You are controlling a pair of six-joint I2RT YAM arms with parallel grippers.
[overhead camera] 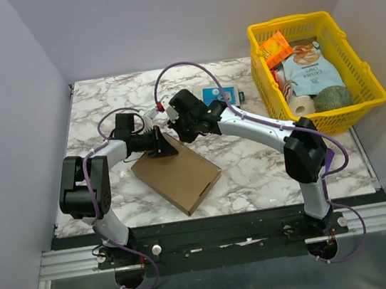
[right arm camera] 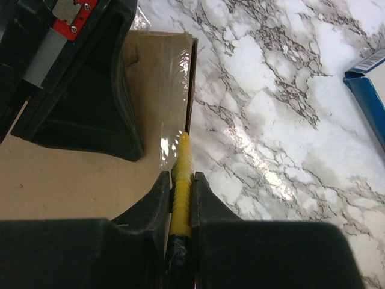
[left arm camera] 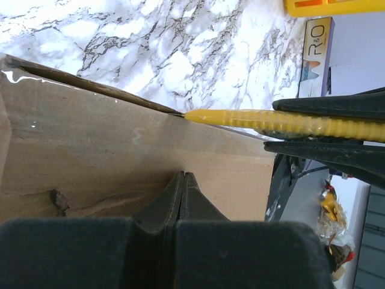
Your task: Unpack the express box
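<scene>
While at express box [overhead camera: 179, 176] edge — tool [right arm camera: 181, 177]

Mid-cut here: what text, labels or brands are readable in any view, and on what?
"CASSAVA CHIPS": pale blue pouch in the yellow basket.
"R O", a sign between unclear: small carton, left wrist view.
White label on the blue box: too small.
Orange packet: blurred.
Express box: no print shows.

Bright, even overhead light; soft shadows on the table [overhead camera: 253, 165]. Right wrist view: glare on the tape [right arm camera: 163, 147] along the box [right arm camera: 72, 180] edge, just 9 o'clock of centre. Both wrist views blur at 6 o'clock.
</scene>
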